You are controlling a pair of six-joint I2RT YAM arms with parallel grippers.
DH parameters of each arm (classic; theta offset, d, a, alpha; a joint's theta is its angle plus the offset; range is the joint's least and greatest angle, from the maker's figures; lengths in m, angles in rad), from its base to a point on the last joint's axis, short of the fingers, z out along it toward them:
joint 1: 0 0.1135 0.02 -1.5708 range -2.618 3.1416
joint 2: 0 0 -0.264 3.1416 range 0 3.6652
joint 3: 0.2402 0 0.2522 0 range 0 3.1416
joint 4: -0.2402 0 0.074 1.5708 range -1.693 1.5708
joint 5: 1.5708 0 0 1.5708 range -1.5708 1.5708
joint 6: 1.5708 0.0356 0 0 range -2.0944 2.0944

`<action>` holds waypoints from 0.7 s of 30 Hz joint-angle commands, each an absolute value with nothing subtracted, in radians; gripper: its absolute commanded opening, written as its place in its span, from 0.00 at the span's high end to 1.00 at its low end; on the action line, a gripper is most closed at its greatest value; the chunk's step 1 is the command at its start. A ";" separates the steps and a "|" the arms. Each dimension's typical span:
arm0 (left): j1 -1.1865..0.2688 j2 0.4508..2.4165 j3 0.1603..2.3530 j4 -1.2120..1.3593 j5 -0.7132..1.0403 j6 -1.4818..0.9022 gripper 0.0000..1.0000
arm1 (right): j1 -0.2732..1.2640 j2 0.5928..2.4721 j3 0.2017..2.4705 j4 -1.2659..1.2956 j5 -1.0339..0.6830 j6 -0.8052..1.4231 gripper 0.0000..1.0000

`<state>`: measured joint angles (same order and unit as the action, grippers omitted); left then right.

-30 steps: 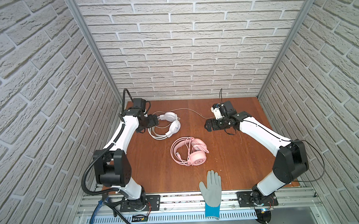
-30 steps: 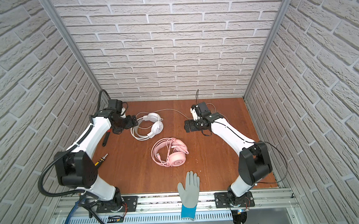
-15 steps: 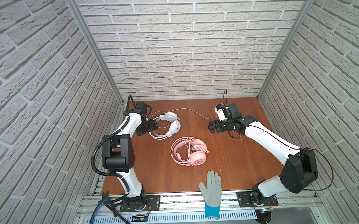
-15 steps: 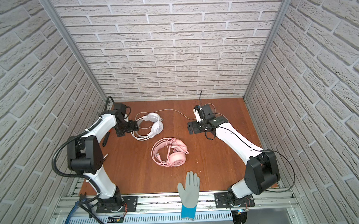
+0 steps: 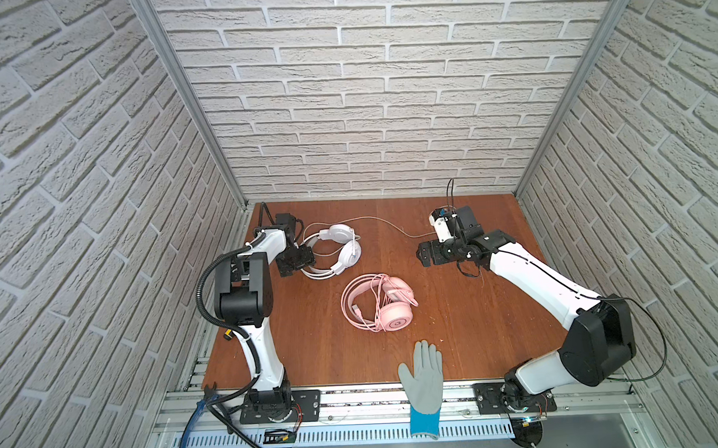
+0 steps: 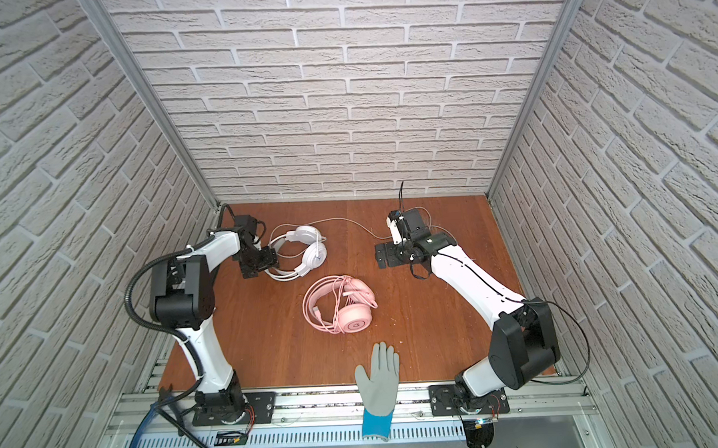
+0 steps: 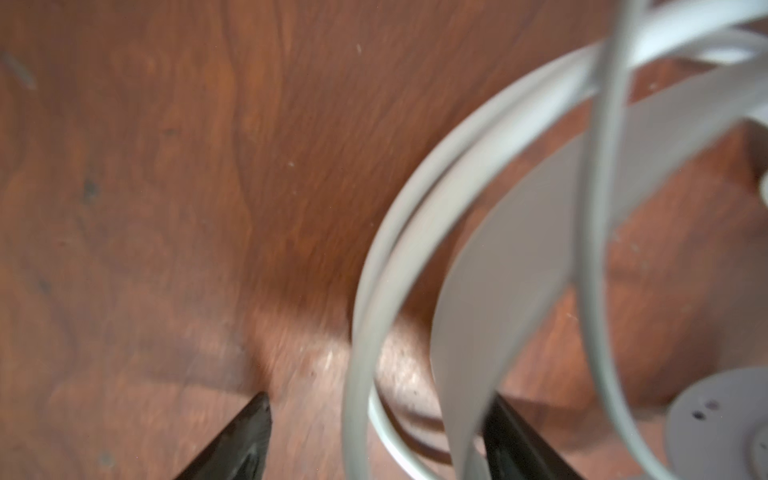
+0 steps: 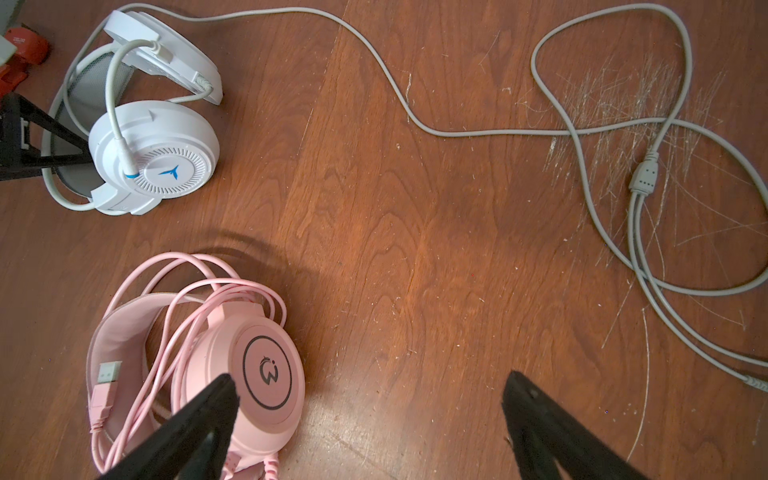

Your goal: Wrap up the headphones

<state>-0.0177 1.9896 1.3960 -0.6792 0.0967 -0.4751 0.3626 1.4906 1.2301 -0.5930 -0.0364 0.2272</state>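
The left fingers [image 7: 249, 432] are standing apart astride the white headphones' [image 5: 344, 250] light, springy headband [image 7: 469, 291], probably the soundest hold, at the counter's [image 5: 312, 343] back left, while the right fingers [image 8: 199, 419] are hovering open and empty near the limp cable [image 8: 415, 120].

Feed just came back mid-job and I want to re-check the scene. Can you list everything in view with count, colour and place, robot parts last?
white headphones: one, white, far left of the table.
cable: one, pale grey, trailing loose from the white headphones across the far side to loops on the right.
pink headphones: one, pink, table centre, pink cable looped over them.
glove: one, grey with blue cuff, front edge, partly on the rail.
table: one, brown wood.
left gripper: one, black, open, jaws either side of the white headband.
right gripper: one, black, open, empty, far right of centre.
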 commanded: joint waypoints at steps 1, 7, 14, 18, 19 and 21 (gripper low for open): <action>-0.005 2.022 1.425 -0.646 0.078 -0.485 0.26 | 0.359 1.482 1.220 -0.564 -0.027 0.212 0.00; -0.005 2.046 1.403 -0.571 0.062 -0.504 0.39 | 0.359 1.494 1.218 -0.565 -0.025 0.210 0.00; -0.005 2.038 1.370 -0.545 0.061 -0.530 0.65 | 0.357 1.499 1.205 -0.563 -0.025 0.199 0.00; -0.006 2.008 1.380 -0.559 0.052 -0.537 0.92 | 0.356 1.489 1.178 -0.563 -0.025 0.185 0.00; -0.008 2.001 1.381 -0.562 0.049 -0.540 0.98 | 0.354 1.485 1.173 -0.562 -0.023 0.183 0.00; -0.013 1.982 1.388 -0.571 0.046 -0.543 1.00 | 0.351 1.475 1.162 -0.564 -0.019 0.175 0.00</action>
<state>-0.0162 2.0106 1.3994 -0.5518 0.0666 -0.5297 0.3573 1.4982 1.1801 -0.5865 -0.0307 0.1974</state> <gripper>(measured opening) 0.072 0.999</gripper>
